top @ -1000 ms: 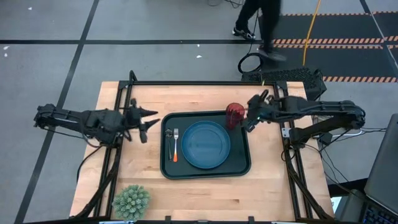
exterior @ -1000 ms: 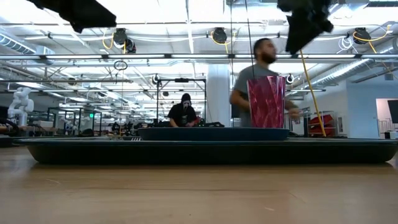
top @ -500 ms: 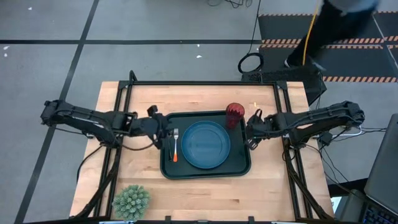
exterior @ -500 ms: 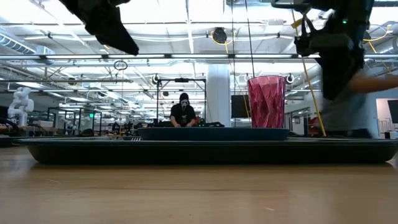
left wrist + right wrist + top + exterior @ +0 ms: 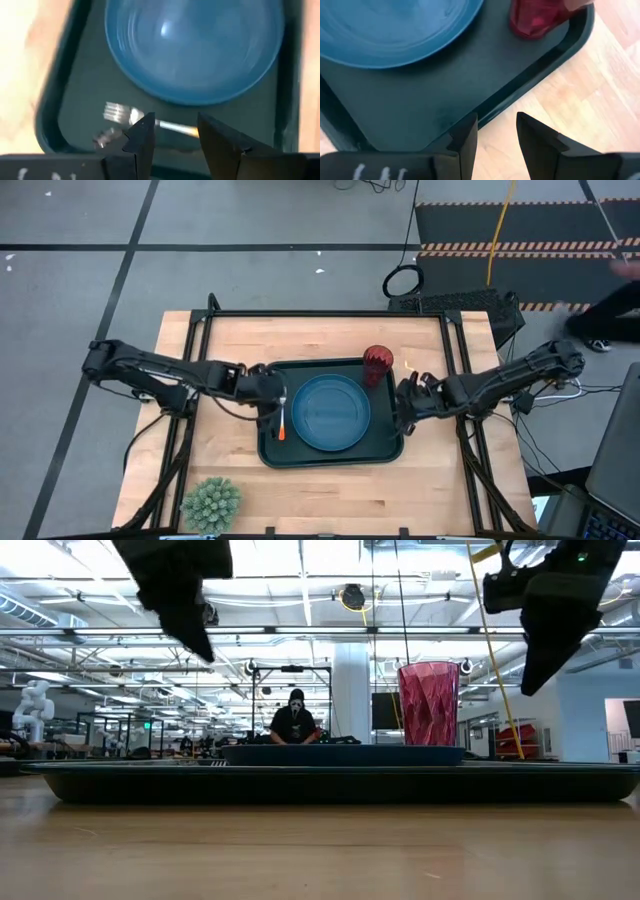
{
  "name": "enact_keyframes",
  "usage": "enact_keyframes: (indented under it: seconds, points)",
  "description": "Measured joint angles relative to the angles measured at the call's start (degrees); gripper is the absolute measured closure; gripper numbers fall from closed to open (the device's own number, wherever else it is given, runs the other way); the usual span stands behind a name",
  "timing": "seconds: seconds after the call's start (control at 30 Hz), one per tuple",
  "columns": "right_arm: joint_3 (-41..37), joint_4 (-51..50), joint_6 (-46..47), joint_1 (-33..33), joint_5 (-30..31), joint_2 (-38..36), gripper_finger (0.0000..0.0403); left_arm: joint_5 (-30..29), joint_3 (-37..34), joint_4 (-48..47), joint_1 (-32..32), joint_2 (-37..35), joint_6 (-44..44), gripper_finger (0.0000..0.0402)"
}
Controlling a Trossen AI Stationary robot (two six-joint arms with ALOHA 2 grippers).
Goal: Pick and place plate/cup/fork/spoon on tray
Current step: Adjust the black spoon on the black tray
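Four items sit on the tray (image 5: 392, 448): the plate (image 5: 331, 411), cup (image 5: 378, 364), fork (image 5: 282, 414) and spoon (image 5: 271, 412). The left gripper (image 5: 174, 131) hovers over the fork, fingers narrowly parted, empty. The right gripper (image 5: 496, 131), likewise parted and empty, hangs over the tray's rim, the cup just ahead.

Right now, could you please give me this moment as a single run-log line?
plate, cup, fork: on tray | left gripper: open over fork | right gripper: open at tray's right rim
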Motion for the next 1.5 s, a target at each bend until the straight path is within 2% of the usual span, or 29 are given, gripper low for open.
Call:
enact_keyframes:
  seconds: [0.2, 0.43, 0.97, 1.27, 1.5]
  points:
    - [0.0, 0.0, -0.2, 2.8, 2.7, 0.0, 0.0273, 1.8, 0.0, -4.5, -1.1, 5.3, -6.1, 0.025]
    - [0.0, 0.2, 1.1, 5.1, 4.7, 0.0, 0.0273, 2.2, 0.0, -3.7, -2.2, 10.3, -9.9, 0.025]
    - [0.0, 0.2, 6.3, 8.8, 5.9, 0.0, 0.0273, 1.3, 0.0, -1.2, -6.5, 20.2, -3.1, 0.025]
    - [0.0, 0.2, 6.8, 8.8, 5.9, 0.0, 0.0273, 1.1, 0.0, -0.7, -6.7, 21.2, -2.1, 0.025]
    - [0.0, 0.2, 5.9, 8.8, 5.6, 0.0, 0.0273, 1.0, 0.0, -0.3, -7.0, 21.2, -5.0, 0.025]
